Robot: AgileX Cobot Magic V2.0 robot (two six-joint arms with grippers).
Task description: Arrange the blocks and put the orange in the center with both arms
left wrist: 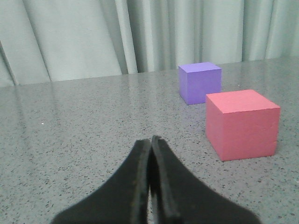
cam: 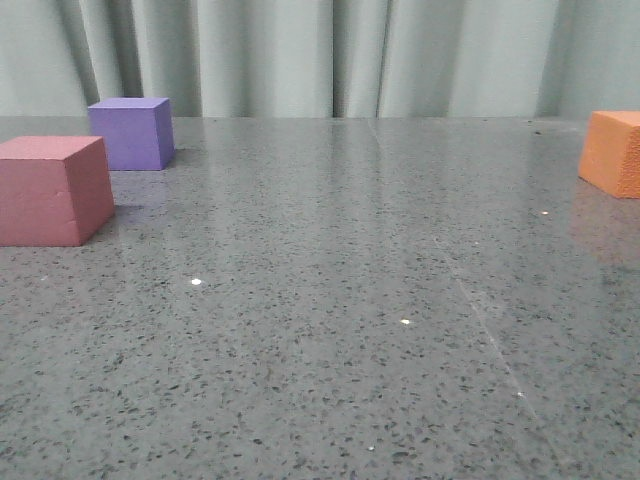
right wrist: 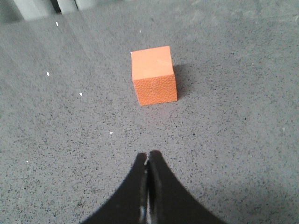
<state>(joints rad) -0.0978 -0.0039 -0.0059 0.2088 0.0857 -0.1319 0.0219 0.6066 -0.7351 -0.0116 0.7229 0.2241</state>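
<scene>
The pink-red cube (cam: 52, 190) sits at the left of the grey table, with the purple cube (cam: 131, 132) just behind it. The orange cube (cam: 614, 152) with a pebbled side sits at the far right edge of the front view. Neither gripper shows in the front view. In the left wrist view my left gripper (left wrist: 150, 140) is shut and empty, short of the pink-red cube (left wrist: 241, 123) and the purple cube (left wrist: 200, 82). In the right wrist view my right gripper (right wrist: 148, 155) is shut and empty, short of the orange cube (right wrist: 153, 75).
A pale pleated curtain (cam: 330, 55) hangs along the table's far edge. The speckled grey tabletop (cam: 340, 300) stretches between the left cubes and the orange cube.
</scene>
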